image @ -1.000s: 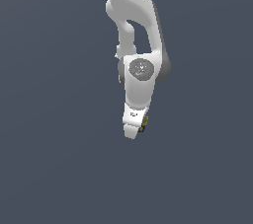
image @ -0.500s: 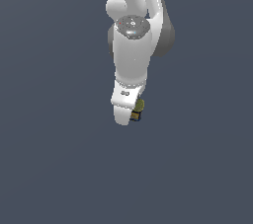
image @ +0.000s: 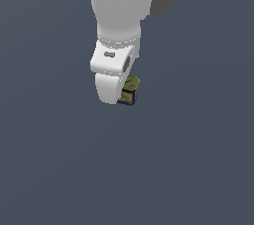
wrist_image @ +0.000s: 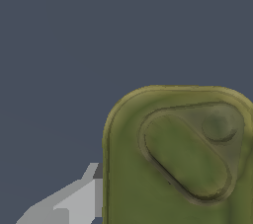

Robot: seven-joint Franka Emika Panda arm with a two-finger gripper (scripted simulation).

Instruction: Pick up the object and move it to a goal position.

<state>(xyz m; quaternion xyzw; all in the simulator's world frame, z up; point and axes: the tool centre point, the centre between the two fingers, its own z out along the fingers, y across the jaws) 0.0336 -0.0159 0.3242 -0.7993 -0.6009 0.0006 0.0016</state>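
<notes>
In the exterior view the small olive-green can-like block (image: 131, 90), with a yellow-orange and dark blue band, sits at the tip of my white gripper (image: 119, 96), half hidden behind it. It is held off the grey floor. My gripper is shut on it. In the wrist view the block's olive-green top (wrist_image: 183, 159) with a raised oval lid fills much of the picture, and one grey fingertip (wrist_image: 74, 201) presses against its side. The other finger is out of view.
The white arm (image: 124, 6) comes down from above in the exterior view. A plain dark grey floor (image: 198, 169) lies all around. No goal marker shows.
The arm and gripper have come nearer to the exterior camera and look larger, carrying the block along. The block stays at the gripper's tip.
</notes>
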